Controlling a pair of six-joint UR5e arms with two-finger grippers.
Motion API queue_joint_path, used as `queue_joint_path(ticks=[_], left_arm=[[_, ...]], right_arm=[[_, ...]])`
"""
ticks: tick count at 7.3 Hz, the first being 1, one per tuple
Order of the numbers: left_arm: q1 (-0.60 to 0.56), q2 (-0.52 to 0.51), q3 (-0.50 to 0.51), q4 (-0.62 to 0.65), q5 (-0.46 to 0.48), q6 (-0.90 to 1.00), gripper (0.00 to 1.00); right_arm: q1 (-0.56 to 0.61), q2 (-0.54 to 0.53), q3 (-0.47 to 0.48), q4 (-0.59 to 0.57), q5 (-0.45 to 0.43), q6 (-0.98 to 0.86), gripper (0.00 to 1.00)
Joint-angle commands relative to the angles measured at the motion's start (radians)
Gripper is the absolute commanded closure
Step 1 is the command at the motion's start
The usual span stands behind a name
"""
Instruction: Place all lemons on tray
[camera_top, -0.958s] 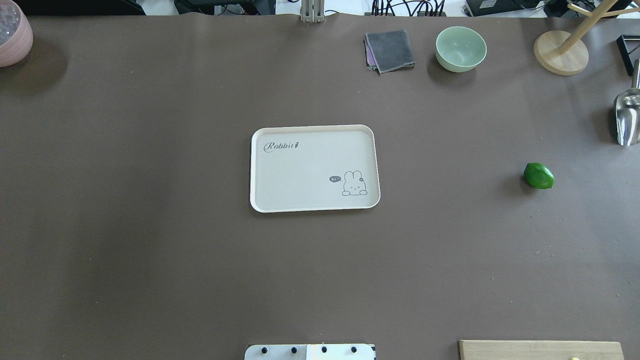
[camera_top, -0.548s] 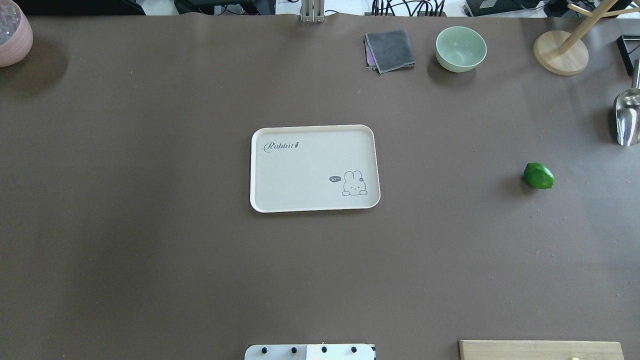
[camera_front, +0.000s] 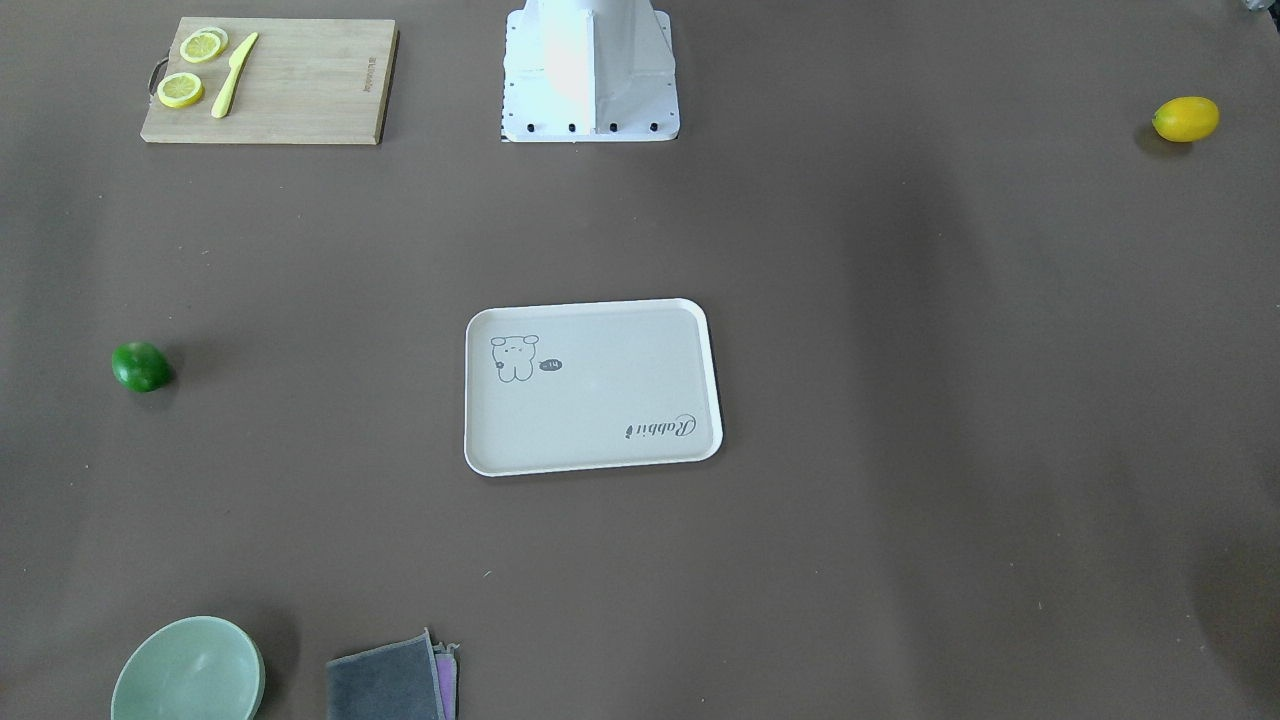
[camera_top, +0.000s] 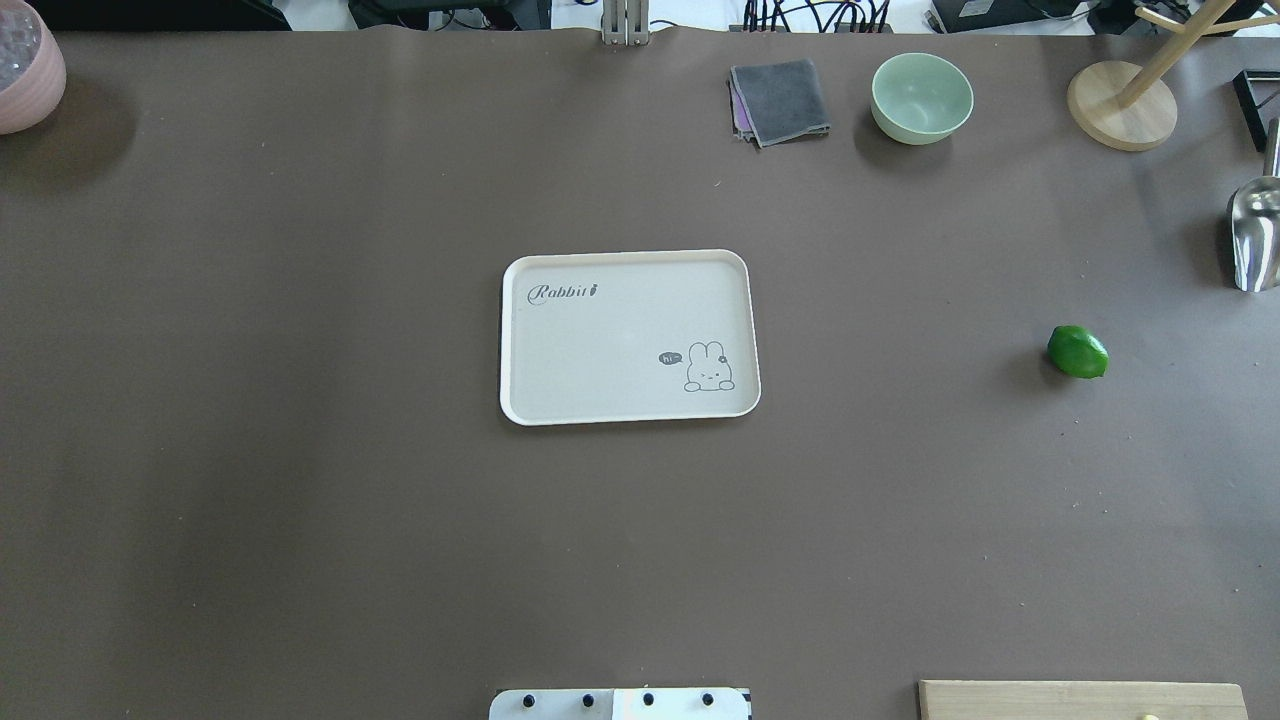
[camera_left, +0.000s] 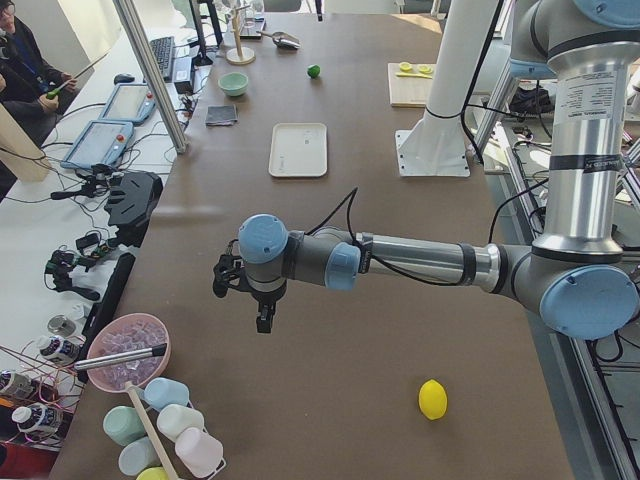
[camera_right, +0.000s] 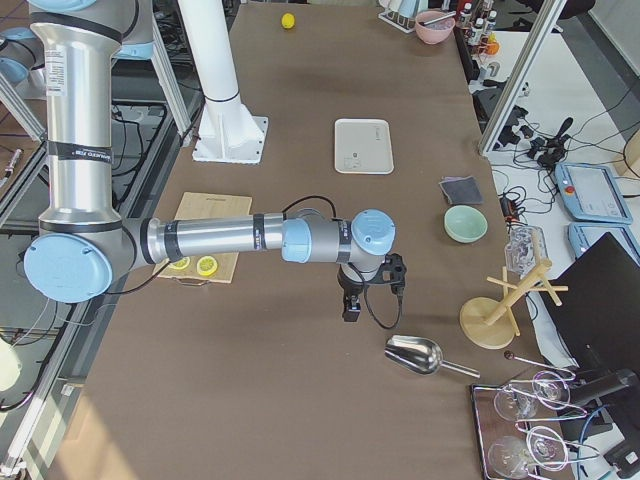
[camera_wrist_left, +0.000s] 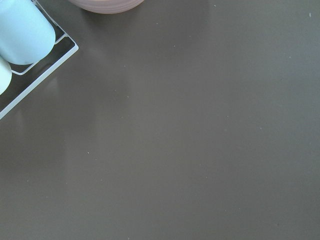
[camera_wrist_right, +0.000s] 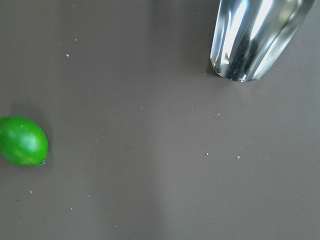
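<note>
Overhead exterior shows the tray (camera_top: 600, 340) lying flat in the middle of the brown surface (camera_top: 300, 450). It carries only its printed rabbit drawing and "Rabbit" script. The green lemon (camera_top: 1077, 352) rests on the surface well off to the robot's right of the tray, near the metal scoop (camera_top: 1256, 235). The right wrist-mounted view has that lemon at its left edge and the scoop's open mouth at the top, the two apart.

The yellow lemon (camera_front: 1185, 119) lies far out on the robot's left side, towards the robot's own edge of the surface and well apart from the tray. Neither lemon is on the tray.

The left tool (camera_left: 263, 322) points down above bare surface, between the pink bowl (camera_left: 128, 350) and the yellow lemon and touching neither. The right tool (camera_right: 350, 308) points down above the surface, between the bamboo cutting board (camera_right: 205, 235) and the scoop. Each tool shows only in a side view, so I cannot tell whether either is released or clenched. Neither holds a lemon.

On the board lie two lemon slices (camera_front: 181, 90) and a yellow knife (camera_front: 233, 75). A pale green bowl (camera_top: 921, 97) and a folded grey cloth (camera_top: 780, 100) sit at the far edge.
</note>
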Motion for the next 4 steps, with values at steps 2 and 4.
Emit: queue_joint_path(ticks=[2, 4], left_arm=[[0.0, 0.08, -0.027, -0.018, -0.023, 0.001, 0.02], [0.003, 0.092, 0.016, -0.027, -0.026, 0.0, 0.02]], right_arm=[[-0.054, 0.01, 0.009, 0.002, 0.042, 0.007, 0.0], [-0.059, 0.039, -0.041, 0.011, 0.024, 0.006, 0.0]])
